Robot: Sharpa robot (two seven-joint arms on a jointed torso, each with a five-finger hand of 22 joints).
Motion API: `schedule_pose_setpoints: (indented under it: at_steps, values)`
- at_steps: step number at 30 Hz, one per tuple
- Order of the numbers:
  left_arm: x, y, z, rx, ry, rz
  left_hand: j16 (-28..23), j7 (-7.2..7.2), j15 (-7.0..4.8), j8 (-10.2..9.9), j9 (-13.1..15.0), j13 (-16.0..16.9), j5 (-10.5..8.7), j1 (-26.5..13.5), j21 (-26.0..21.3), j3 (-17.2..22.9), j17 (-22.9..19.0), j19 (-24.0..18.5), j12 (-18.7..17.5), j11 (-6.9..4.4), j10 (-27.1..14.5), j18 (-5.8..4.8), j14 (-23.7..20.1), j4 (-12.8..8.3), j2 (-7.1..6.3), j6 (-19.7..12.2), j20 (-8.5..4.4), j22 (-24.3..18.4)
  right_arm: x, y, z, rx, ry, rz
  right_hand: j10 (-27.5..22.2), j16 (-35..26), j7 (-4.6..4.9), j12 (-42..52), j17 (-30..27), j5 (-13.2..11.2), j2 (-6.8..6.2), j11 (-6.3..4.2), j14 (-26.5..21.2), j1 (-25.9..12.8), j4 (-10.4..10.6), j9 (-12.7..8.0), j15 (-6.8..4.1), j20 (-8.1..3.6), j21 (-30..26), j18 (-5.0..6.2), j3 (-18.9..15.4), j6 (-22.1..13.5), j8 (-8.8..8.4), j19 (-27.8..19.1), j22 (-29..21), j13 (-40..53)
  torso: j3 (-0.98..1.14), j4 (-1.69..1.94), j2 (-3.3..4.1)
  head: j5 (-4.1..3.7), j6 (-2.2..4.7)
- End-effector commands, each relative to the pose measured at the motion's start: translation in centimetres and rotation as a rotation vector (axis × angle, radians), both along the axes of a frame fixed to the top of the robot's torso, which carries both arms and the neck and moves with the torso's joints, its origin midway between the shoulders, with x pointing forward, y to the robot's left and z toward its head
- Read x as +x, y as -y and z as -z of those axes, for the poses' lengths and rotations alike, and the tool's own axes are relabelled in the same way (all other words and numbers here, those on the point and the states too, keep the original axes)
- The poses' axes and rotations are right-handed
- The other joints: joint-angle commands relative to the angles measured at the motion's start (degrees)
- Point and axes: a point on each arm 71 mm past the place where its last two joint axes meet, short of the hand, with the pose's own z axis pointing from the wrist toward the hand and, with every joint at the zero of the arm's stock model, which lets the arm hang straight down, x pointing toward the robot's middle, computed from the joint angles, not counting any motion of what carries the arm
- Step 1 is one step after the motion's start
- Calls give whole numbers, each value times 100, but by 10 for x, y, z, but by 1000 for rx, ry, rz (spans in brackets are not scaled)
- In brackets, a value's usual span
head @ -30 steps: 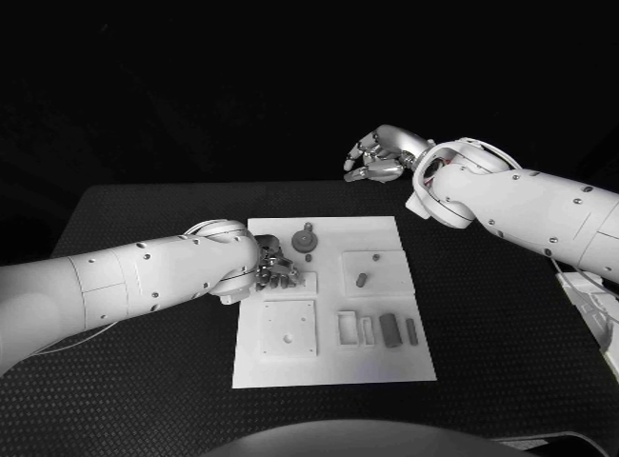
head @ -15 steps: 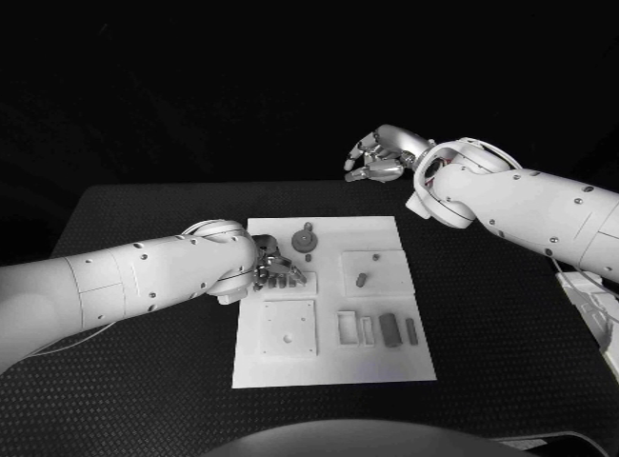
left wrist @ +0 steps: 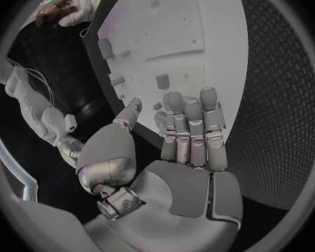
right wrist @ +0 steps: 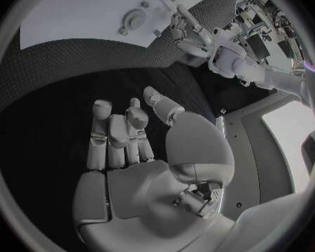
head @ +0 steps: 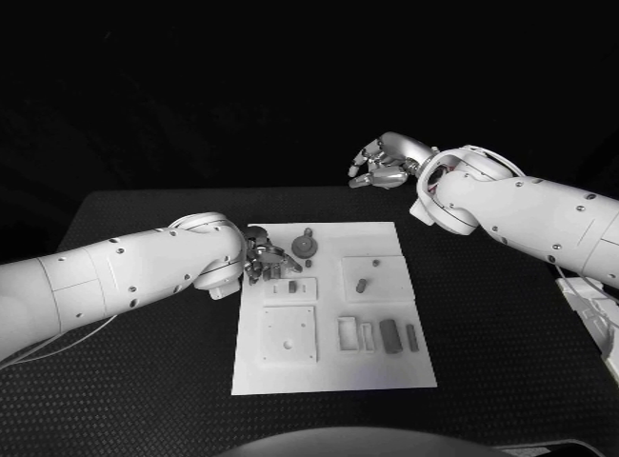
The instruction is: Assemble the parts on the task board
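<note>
The white task board (head: 255, 376) lies in the middle of the black table. My left hand (head: 268, 261) hovers over the board's far left part, fingers stretched out and thumb apart, with nothing in it (left wrist: 189, 131). Just beside it sits a round grey part (head: 306, 244), with a small upright part (head: 293, 286) on the near side. A short peg (head: 361, 282) stands in an oblong plate. Two dark bars (head: 389, 335) lie near the board's right edge. My right hand (head: 387, 162) hangs raised beyond the table's far edge, empty, fingers loosely apart (right wrist: 123, 134).
A square white plate (head: 290, 333) and a white frame (head: 350, 331) sit on the board's near half. Pale objects (head: 601, 319) lie at the table's right edge. Black table surface (head: 145, 381) surrounds the board.
My left hand has pulled back a little toward the board's far left, uncovering the small dark block on the slotted plate. The right hand has barely moved.
</note>
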Motion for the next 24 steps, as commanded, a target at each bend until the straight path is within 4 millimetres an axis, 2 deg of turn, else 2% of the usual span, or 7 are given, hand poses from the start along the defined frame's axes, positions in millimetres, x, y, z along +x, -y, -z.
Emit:
schedule_pose_setpoints:
  at_steps: [1, 5, 7, 9, 15, 19, 24]
  values:
    - [2, -3, -11, -44, -24, 2, -65, 46, 37, -85, -69, -50, -17, 3, -62, -37, -50, -52, -58, 37, -56, 33, -49, -67, 110, -59, 25, -4, 1, 3, 0, 12, 1, 2, -49, -23, 53, -27, 2, 11, -16, -8, -33, -65, 3, 8, 9, -2, -35, 64, 0, -6, -24, 13, 84, 10, 3, 14, -6, -13, 62]
    - [10, -14, -29, -53, -11, -4, -278, 209, 132, -481, -373, -258, 43, 65, -270, -57, -276, -112, -273, 176, -153, 30, -113, -257, 343, -294, 116, -130, 1, 5, 0, 13, 2, 8, -60, -24, 60, -30, -3, 11, -27, -2, -41, -74, 10, 10, 13, -1, -37, 64, -3, -23, -35, 14, 83, 12, -4, 11, 6, -12, 107]
    - [16, -20, -39, -49, 1, -15, -277, 282, 139, -679, -524, -292, 69, 92, -300, -55, -313, -76, -278, 232, -121, 41, -89, -316, 376, -489, 128, -150, 2, 6, 0, 14, 3, 11, -64, -23, 63, -31, -2, 11, -29, 1, -41, -76, 12, 12, 15, 0, -37, 64, -3, -28, -39, 14, 83, 13, -5, 7, 6, -6, 123]
    - [25, -28, -47, -34, 17, -41, -271, 321, 141, -783, -622, -311, 77, 105, -317, -53, -334, -49, -277, 264, -101, 46, -73, -349, 396, -577, 133, -160, 2, 7, 0, 14, 2, 15, -66, -23, 64, -31, 0, 11, -31, 1, -41, -77, 14, 12, 15, 0, -38, 64, -4, -30, -40, 14, 83, 13, -2, 7, 4, 1, 142]
    - [45, -43, -52, 37, 43, -67, -216, 311, 113, -818, -703, -313, 77, 79, -298, -59, -344, 52, -224, 251, -4, 63, 15, -335, 449, -537, 114, -153, 4, 7, 1, 13, 0, 17, -70, -24, 66, -32, -3, 12, -33, 4, -46, -82, 20, 16, 18, 1, -39, 64, -3, -34, -43, 14, 83, 15, 0, -1, 9, 13, 185]
    - [53, -43, -51, 95, 53, -50, -193, 302, 99, -822, -731, -311, 79, 85, -293, -61, -348, 82, -203, 242, 18, 67, 38, -344, 476, -509, 105, -145, 4, 7, 3, 14, -3, 17, -72, -25, 67, -32, -7, 12, -32, 5, -49, -82, 21, 18, 19, 1, -40, 64, -2, -36, -44, 14, 83, 16, -11, -5, 13, 19, 195]
    - [62, -41, -51, 145, 82, -43, -179, 295, 91, -821, -754, -312, 82, 104, -295, -55, -353, 94, -191, 234, 20, 66, 42, -360, 524, -482, 99, -138, 3, 6, 3, 14, -4, 15, -74, -24, 68, -32, -4, 12, -32, 6, -49, -82, 23, 20, 21, 1, -41, 64, -2, -37, -45, 14, 83, 17, -5, -9, 13, 36, 215]
